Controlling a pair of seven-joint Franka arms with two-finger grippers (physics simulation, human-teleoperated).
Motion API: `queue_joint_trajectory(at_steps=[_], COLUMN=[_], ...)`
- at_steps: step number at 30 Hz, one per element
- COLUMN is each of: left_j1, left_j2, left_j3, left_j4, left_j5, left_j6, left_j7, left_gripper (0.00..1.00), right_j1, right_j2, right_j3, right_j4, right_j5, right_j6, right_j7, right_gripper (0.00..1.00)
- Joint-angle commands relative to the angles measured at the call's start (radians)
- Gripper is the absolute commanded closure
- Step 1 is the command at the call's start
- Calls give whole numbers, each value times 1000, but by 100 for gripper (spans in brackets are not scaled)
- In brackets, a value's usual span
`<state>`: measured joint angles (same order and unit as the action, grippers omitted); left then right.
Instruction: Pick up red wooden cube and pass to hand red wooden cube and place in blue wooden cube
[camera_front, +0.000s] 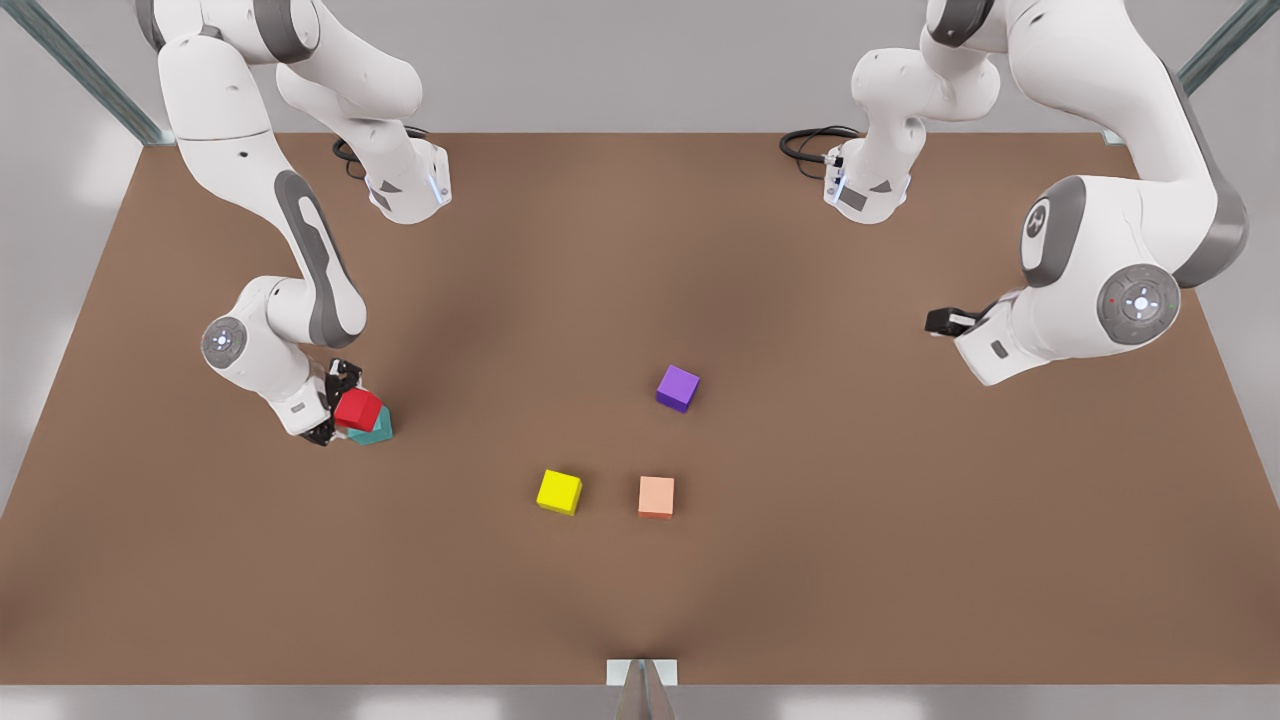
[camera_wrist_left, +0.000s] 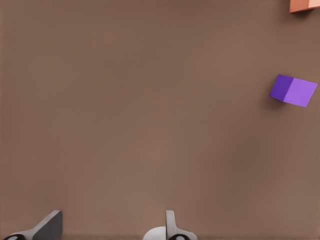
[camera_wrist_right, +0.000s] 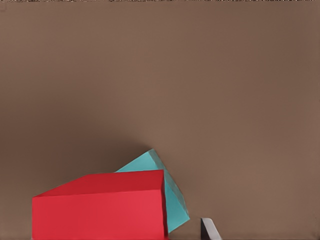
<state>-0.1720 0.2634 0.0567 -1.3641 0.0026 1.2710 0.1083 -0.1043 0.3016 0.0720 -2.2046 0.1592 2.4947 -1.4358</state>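
Observation:
The red wooden cube (camera_front: 358, 409) lies tilted on top of the teal blue wooden cube (camera_front: 378, 430) at the front view's left. My right gripper (camera_front: 336, 405) is low beside them with its jaws around the red cube (camera_wrist_right: 100, 210). One fingertip (camera_wrist_right: 209, 230) stands apart from the red cube's side, next to the blue cube (camera_wrist_right: 172, 200), so the gripper reads as open. My left gripper (camera_wrist_left: 110, 231) hangs above the table at the front view's right, open with nothing between its fingers.
A purple cube (camera_front: 677, 387) sits near the table's middle, also seen in the left wrist view (camera_wrist_left: 294, 90). A yellow cube (camera_front: 559, 492) and a pale peach cube (camera_front: 656, 497) lie nearer the front edge. Brown tabletop (camera_front: 900, 550) lies bare around them.

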Motion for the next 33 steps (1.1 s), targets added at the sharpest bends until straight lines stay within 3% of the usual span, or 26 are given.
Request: queue_joint_trajectory(at_steps=[1,9,16,18,20,21,24,30,33], left_j1=[0,2,2,2,2,2,2,2,3], left_j2=[-1,-1,-1,-1,-1,-1,-1,-1,-1], left_j3=[0,0,0,0,0,0,0,0,0], left_j4=[0,0,0,0,0,0,0,-1,-1], left_j5=[0,0,2,2,2,2,2,0,0], left_j6=[-1,1,1,1,1,1,1,-6,-29], left_j7=[-12,-12,-12,-12,-12,-12,-9,-9,-9], left_gripper=[0,0,0,0,0,0,0,0,0], right_j1=[0,-5,0,0,2,28,23,28,12], right_j2=[-9,-81,-180,-170,118,172,169,-59,-113], right_j3=[0,0,-6,-5,-1,-1,-11,0,-5], right_j4=[3,13,121,230,655,842,1007,962,830], right_j5=[2,14,17,-35,-116,-119,-164,-191,-188], right_j6=[-3,-128,-500,-687,-1037,-1154,-1191,-1291,-1157], right_j7=[72,72,256,713,1389,1658,1666,1666,1508], right_gripper=[0,0,0,0,0,0,0,0,0])
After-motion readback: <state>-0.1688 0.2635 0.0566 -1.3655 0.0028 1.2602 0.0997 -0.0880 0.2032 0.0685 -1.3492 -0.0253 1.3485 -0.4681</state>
